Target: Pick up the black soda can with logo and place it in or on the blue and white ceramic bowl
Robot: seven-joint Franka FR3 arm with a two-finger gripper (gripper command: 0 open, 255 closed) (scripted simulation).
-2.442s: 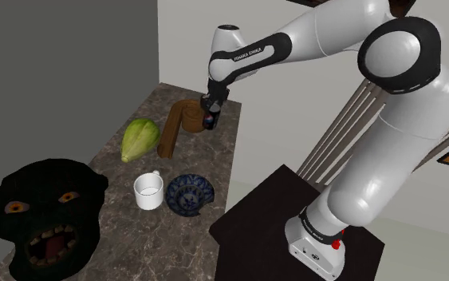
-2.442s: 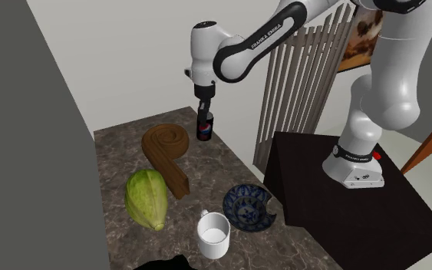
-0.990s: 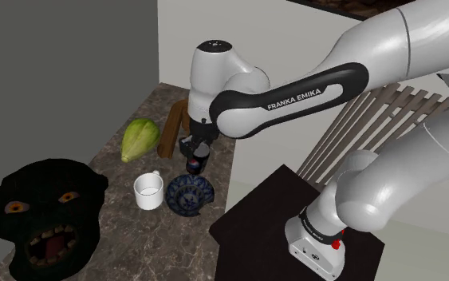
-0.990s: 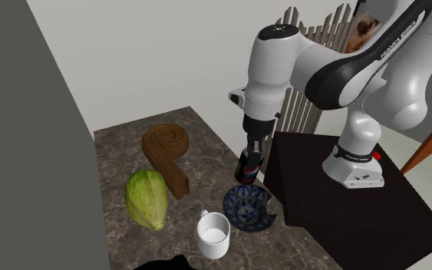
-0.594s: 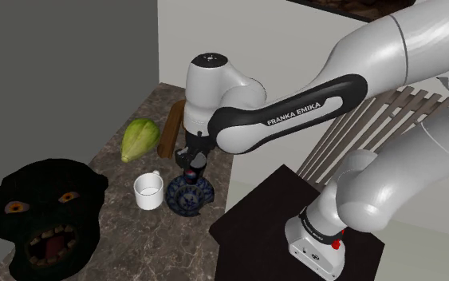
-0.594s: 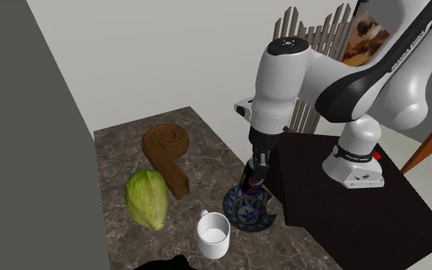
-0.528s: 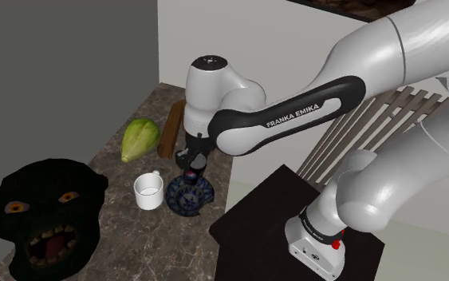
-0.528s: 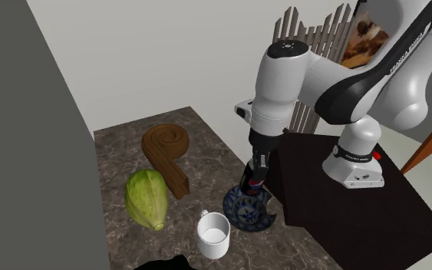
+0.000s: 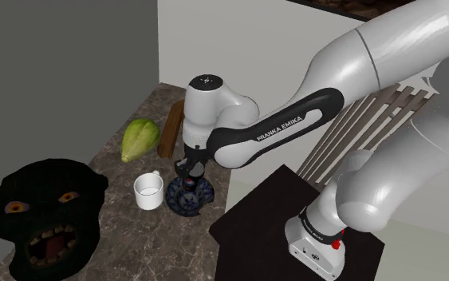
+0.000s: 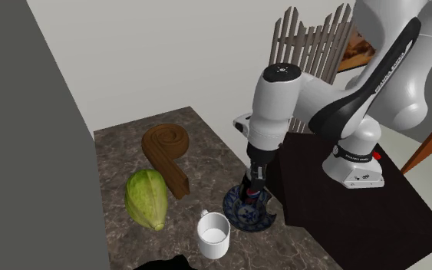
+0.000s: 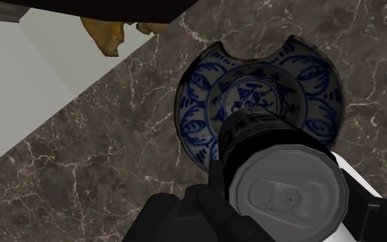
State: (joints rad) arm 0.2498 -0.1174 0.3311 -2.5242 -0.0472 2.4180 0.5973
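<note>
The black soda can (image 10: 248,191) with a red and blue logo stands upright between my gripper's (image 10: 251,184) fingers, low over the middle of the blue and white patterned bowl (image 10: 235,217). In the shoulder view the gripper (image 9: 191,177) is shut on the can (image 9: 192,188) just above the bowl (image 9: 178,203). Whether the can touches the bowl I cannot tell. From the wrist, the can's grey top (image 11: 288,192) covers part of the bowl (image 11: 195,103), and a black finger (image 11: 178,216) presses its side.
A white mug (image 9: 148,191) stands beside the bowl. Farther along the dark marble counter (image 9: 135,247) lie a green fruit (image 9: 139,138) and a brown spiral wooden piece (image 10: 168,153). A black gorilla head (image 9: 47,211) sits at the near end. The dark stand (image 9: 282,203) borders the counter's edge.
The arm carried the can from the counter's far end, beside the wooden piece, to above the bowl, then lowered it toward the bowl's middle. The gripper has stayed shut on it.
</note>
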